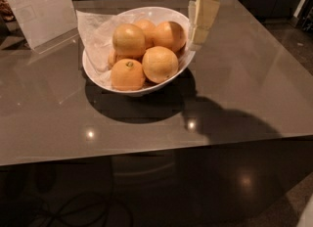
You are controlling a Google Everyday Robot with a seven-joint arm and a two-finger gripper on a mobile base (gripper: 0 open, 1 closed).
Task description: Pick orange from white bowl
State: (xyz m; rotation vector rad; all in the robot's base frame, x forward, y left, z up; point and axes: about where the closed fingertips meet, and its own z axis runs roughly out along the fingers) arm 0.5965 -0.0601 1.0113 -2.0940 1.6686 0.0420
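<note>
The white bowl [168,79] stands on the grey table, lined with crumpled white paper [95,30] and holding several oranges. The deep-orange, smooth orange [169,35] lies at the back right of the pile. An orange with a greenish stem dimple [127,74] lies at the front left, a paler one [128,40] at the back left, and another [160,64] at the front right. My gripper [196,42] hangs from the top edge, pointing down just outside the bowl's right rim, close beside the deep-orange orange. It holds nothing that I can see.
A clear plastic sign holder [39,11] stands at the table's back left. The glossy grey table [244,89] stretches right of the bowl to its front edge. A dark floor with a cable [73,211] lies below.
</note>
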